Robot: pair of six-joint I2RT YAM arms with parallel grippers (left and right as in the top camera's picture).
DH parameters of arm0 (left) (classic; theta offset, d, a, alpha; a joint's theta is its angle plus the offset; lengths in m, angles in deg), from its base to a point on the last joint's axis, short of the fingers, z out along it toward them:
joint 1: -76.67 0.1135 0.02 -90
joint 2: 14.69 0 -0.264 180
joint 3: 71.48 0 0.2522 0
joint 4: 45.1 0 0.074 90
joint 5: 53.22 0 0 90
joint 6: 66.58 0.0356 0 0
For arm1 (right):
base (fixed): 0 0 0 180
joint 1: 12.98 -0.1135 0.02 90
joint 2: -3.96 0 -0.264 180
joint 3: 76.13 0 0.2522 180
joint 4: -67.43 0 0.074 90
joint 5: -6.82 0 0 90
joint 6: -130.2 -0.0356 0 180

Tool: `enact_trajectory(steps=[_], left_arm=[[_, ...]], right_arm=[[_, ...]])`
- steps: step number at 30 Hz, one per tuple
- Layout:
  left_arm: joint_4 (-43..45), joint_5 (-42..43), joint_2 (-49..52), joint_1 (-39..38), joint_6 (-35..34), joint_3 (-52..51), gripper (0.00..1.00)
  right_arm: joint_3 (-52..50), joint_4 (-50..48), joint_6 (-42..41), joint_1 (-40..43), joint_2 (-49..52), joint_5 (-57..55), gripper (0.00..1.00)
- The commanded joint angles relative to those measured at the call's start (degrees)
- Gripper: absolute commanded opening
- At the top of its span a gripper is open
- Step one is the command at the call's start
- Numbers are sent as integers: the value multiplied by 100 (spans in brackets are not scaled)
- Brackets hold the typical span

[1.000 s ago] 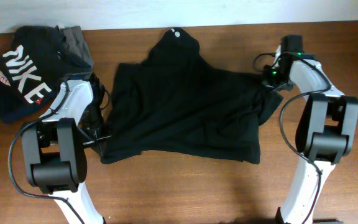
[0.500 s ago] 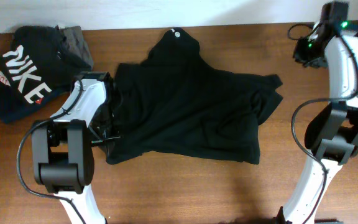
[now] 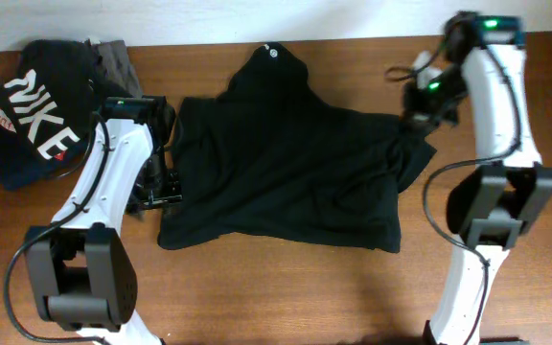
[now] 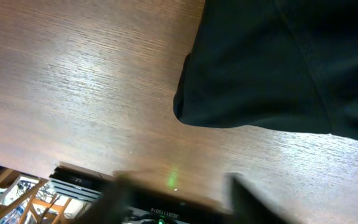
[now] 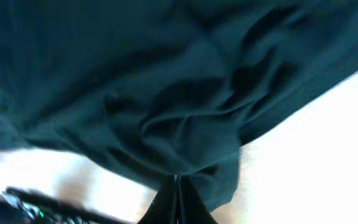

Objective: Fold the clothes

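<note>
The clothes, a black T-shirt (image 3: 286, 163), lie spread on the wooden table, collar at the far side with a small pale logo (image 3: 271, 52). My left gripper (image 3: 161, 198) hovers at the shirt's left edge. In the left wrist view its blurred fingers (image 4: 244, 196) stand apart with only bare wood between them, and a shirt corner (image 4: 229, 93) lies just ahead. My right gripper (image 3: 418, 117) is above the right sleeve. In the right wrist view it (image 5: 178, 198) is shut, with the shirt's folds (image 5: 166, 118) well below its tips.
A dark garment with white NIKE lettering (image 3: 32, 120) and a grey garment (image 3: 118, 62) are heaped at the far left corner. Bare wood (image 3: 276, 287) runs along the front of the table. A white wall borders the far edge.
My left gripper has opened and let go of the shirt's left edge. My right arm swung out to the far right corner, then shut and came back above the sleeve.
</note>
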Motion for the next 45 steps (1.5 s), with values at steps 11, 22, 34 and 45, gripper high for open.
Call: enact_trajectory(steps=[11, 22, 34, 45], left_arm=[[2319, 1818, -149, -212, 894, 61, 50], [3615, 1873, 813, -1156, 826, 61, 1], [4229, 2057, 1526, -1226, 719, 61, 1], [4404, 1617, 1860, -1165, 717, 61, 2]], right_arm=[[-2188, -426, -249, -872, -52, -667, 4], [-2951, -970, -435, -872, -52, -599, 4], [-3853, -1784, -619, -850, -52, -649, 4], [-4284, -2013, -1604, -474, -52, -1696, 4]])
